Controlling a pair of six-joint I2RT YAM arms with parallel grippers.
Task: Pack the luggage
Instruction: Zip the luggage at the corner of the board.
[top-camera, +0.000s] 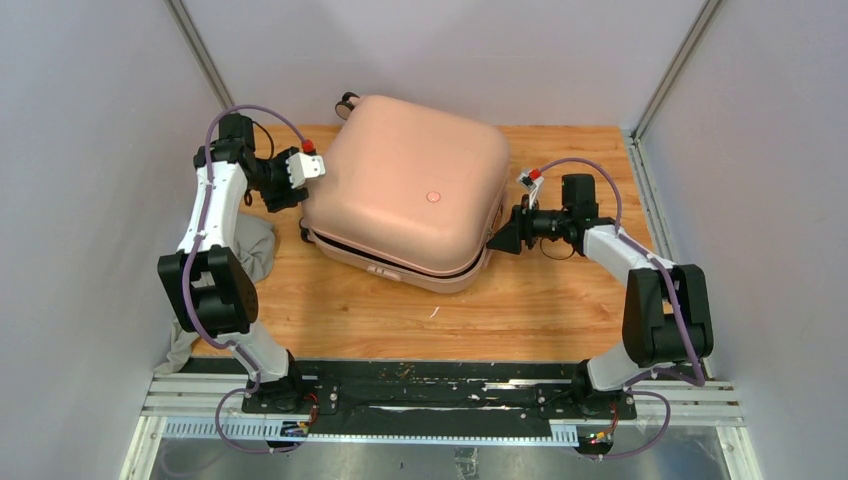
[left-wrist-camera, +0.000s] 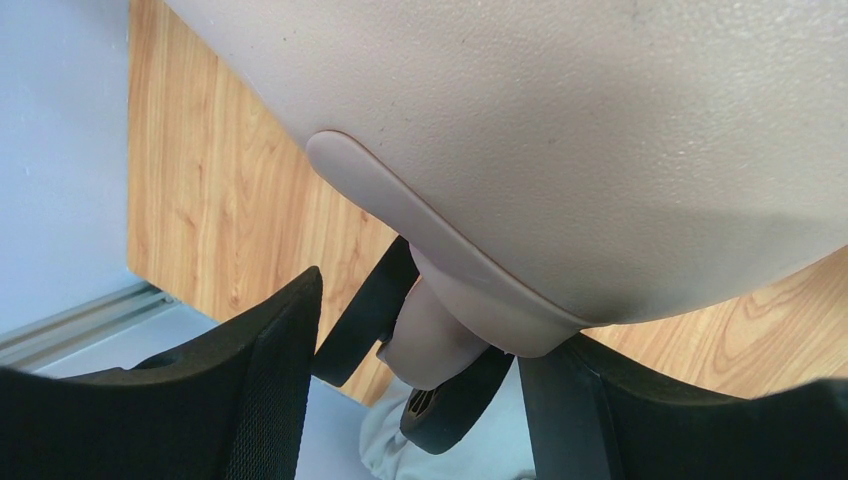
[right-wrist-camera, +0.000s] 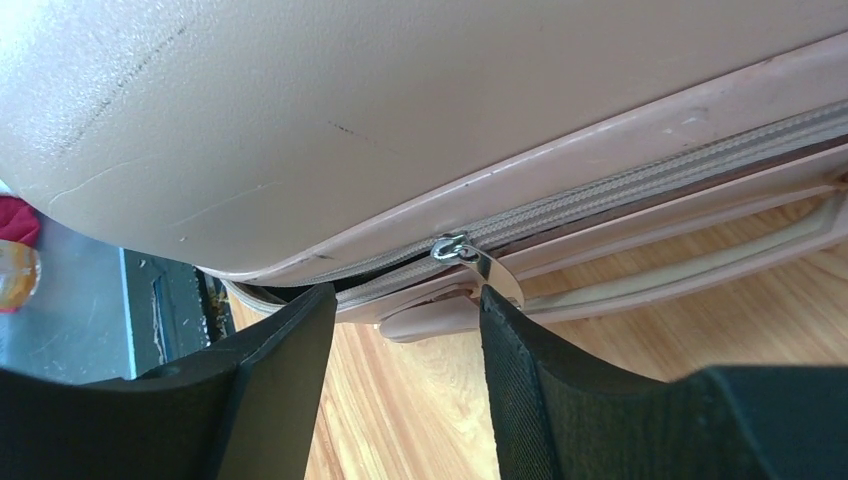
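We see the luggage (top-camera: 410, 190) lid-down on the bench (top-camera: 520, 300), the left end effector (left-wrist-camera: 425, 315) around its corner wheel (left-wrist-camera: 445, 410), the right end effector (right-wrist-camera: 405, 298) parted, empty, flanking its zipper pull (right-wrist-camera: 480, 265).

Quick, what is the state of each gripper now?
Left gripper: jaws around a wheel, grip cannot be told.
Right gripper: open, zipper pull between jaws.

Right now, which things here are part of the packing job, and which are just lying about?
Part of the job: luggage; its zipper pull; left gripper at a wheel; right gripper beside that pull.
Lying about: grey cloth; white scrap on the table.
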